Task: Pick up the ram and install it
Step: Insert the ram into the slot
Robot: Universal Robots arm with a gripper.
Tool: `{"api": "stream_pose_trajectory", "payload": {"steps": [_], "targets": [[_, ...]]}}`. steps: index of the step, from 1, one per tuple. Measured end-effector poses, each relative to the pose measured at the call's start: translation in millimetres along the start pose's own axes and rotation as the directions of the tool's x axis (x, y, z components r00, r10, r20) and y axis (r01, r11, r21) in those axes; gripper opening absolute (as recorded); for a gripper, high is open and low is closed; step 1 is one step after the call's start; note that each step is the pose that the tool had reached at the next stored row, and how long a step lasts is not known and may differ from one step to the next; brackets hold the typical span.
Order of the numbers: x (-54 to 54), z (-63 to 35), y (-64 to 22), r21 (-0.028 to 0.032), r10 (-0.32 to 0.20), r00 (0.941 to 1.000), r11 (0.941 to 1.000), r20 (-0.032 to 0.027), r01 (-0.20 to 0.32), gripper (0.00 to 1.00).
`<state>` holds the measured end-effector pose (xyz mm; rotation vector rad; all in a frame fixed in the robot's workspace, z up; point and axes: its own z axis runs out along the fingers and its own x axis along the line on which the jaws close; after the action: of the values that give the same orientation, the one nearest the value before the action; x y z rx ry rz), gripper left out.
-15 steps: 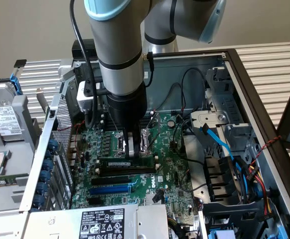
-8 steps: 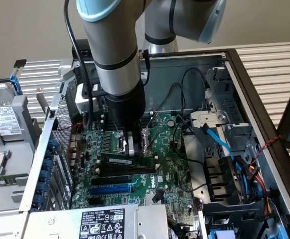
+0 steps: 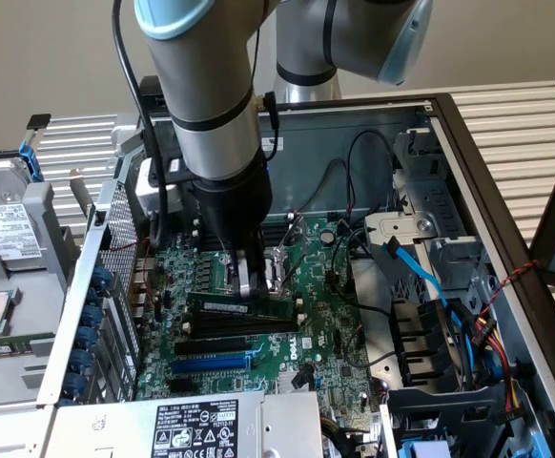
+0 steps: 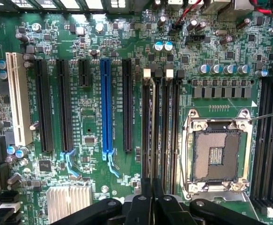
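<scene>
The ram (image 3: 270, 307) is a long dark-green stick standing upright on its edge across the motherboard (image 3: 335, 324), in line with the black memory slots (image 3: 222, 344). My gripper (image 3: 246, 286) comes straight down onto it, shut on its top edge near the middle. In the wrist view the ram (image 4: 153, 123) is edge-on, a thin pale line running away from my gripper (image 4: 151, 193), over the black memory slots (image 4: 170, 126) beside the empty CPU socket (image 4: 218, 154). Whether it is pressed into a slot I cannot tell.
A blue expansion slot (image 4: 106, 108) and black slots lie beside the memory slots. Blue and black cables (image 3: 421, 272) and a drive cage (image 3: 430, 343) crowd the exterior view's right. A power supply (image 3: 201, 425) is in front. A hard drive (image 3: 6, 229) lies outside the case.
</scene>
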<state>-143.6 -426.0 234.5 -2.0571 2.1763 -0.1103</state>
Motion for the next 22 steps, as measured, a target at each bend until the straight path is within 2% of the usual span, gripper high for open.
{"api": "stream_pose_trajectory", "payload": {"steps": [11, 13, 15, 16, 19, 20, 22], "targets": [[-0.2, -4.5, 0.9, 0.0004, 0.001, 1.0000, 1.0000, -0.0001, -0.001, 0.12], [-0.2, -4.6, 0.9, 0.0023, 0.000, 1.0000, 1.0000, -0.0031, 0.000, 0.12], [-0.2, -4.6, 0.9, 0.0078, -0.001, 1.0000, 1.0000, -0.0098, 0.001, 0.12], [-0.2, -4.7, 0.9, 0.0124, -0.002, 0.9999, 0.9999, -0.0155, 0.002, 0.12], [-0.9, -4.5, 0.9, 0.0338, -0.005, 0.9994, 0.9994, -0.0329, 0.007, 0.12], [-1.3, -4.6, 1.0, 0.0377, -0.006, 0.9994, 0.9993, -0.0351, 0.007, 0.12], [-2.4, -4.6, 1.6, 0.0392, -0.006, 0.9994, 0.9992, -0.0352, 0.007, 0.12]]}}
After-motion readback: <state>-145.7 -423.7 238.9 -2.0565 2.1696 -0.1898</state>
